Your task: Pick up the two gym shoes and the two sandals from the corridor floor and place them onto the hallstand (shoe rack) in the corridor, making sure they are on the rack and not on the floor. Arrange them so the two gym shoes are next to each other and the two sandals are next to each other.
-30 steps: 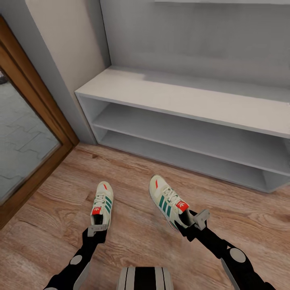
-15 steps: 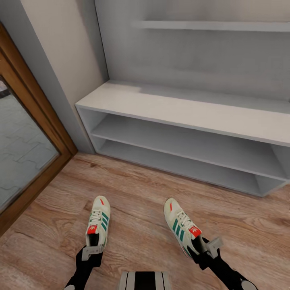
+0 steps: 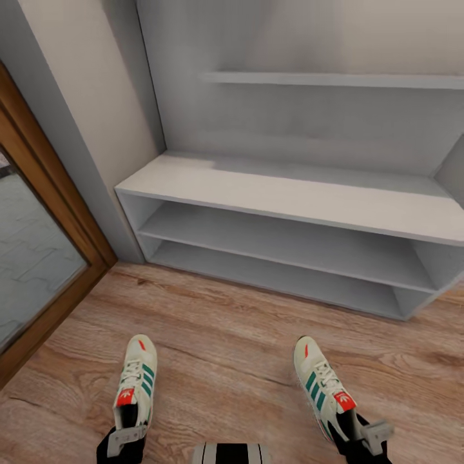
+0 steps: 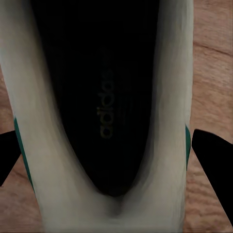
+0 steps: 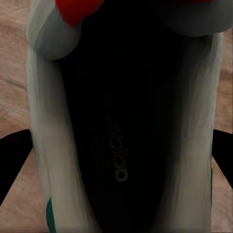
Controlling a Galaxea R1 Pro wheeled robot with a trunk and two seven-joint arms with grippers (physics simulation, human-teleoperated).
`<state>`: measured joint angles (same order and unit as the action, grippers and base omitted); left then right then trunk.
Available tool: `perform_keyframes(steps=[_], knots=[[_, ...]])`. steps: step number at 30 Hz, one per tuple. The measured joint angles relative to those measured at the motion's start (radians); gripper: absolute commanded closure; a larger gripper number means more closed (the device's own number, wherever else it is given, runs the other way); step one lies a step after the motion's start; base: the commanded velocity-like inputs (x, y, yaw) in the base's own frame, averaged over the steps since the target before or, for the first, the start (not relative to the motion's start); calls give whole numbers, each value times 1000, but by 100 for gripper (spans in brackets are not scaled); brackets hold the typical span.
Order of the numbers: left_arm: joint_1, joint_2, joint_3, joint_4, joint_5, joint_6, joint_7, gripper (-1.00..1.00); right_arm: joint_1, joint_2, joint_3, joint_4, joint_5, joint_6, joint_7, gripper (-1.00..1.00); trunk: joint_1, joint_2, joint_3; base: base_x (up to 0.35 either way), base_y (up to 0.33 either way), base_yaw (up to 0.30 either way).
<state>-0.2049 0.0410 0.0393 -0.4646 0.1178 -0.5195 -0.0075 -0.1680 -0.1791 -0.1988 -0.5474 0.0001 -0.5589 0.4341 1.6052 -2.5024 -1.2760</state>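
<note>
Low at the near edge of the head view, the left tool [image 3: 124,440] and right tool [image 3: 365,438] each clamp the heel of 1 gym shoe. Both cream sneakers, the left shoe [image 3: 135,381] and right shoe [image 3: 321,386], show 3 green stripes and red tongue labels, toes aimed ahead above the corridor floor [image 3: 225,348]. Beyond stands the pale hallstand [image 3: 290,200], 2 open shelves bare.

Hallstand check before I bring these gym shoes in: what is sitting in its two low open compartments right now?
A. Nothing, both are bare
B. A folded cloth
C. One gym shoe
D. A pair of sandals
A. In the head view both low compartments of the hallstand show bare grey shelves, while the two gym shoes are out in front over the wood floor, one at each claw.
</note>
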Motion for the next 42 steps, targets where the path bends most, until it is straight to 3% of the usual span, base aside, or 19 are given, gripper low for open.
perform_keyframes(steps=[5,9,29,42], knots=[[33,32,2,-19,1,-5,0,100,0,-2,-83,37,1,-19,1,100,-2,1,27,0,0,-116],[68,42,2,-54,-2,-5,0,100,0,6,-105,52,7,-22,2,100,-4,2,48,0,0,-117],[79,41,1,-45,-3,-5,0,100,0,10,-107,97,3,-24,0,100,-73,127,143,0,0,-99],[80,40,-2,-45,-6,-5,0,100,0,14,-107,103,3,-24,0,100,-73,127,163,0,0,-154]])
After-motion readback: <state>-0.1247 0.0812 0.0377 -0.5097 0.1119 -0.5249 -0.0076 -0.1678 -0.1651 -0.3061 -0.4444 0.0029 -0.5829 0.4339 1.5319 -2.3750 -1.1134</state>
